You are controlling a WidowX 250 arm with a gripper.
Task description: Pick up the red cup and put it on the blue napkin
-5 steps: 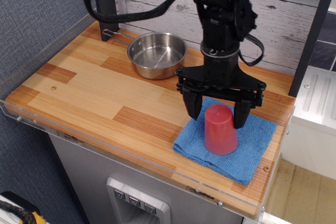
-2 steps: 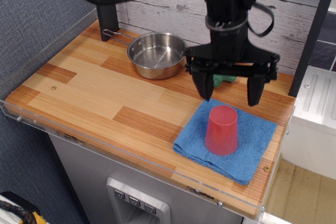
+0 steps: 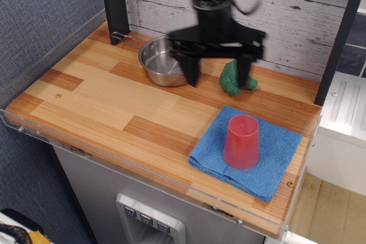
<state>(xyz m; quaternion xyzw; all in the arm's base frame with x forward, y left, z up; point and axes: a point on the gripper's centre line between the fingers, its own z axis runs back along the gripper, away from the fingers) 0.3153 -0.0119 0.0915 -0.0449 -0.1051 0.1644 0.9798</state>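
One small red tapered plastic cup (image 3: 241, 142) stands upside down, wide mouth down, near the middle of the folded blue terry-cloth napkin (image 3: 274, 164), which lies flat on the right front part of the wooden plank desk (image 3: 103, 98). Placement appears complete: the cup rests wholly within the cloth's outline, upright on its rim, with blue fabric showing on every side of it. Standing on the wide mouth gives it a broad base, so in my judgement it is unlikely to topple on the soft cloth.

The black pincer (image 3: 218, 75) hangs above the desk, well apart from the cup, behind and to the left of it, its two jaws spread wide with nothing between them. That position is consistent with a finished release and clearance from the cup.

Cup surface: plain, matte, uniform red, no marking or damage visible.

Other items noted: a round steel bowl (image 3: 157, 61) with wire handle at the rear, partly hidden by the pincer, and a green broccoli toy (image 3: 231, 80) beside it, both off the napkin.
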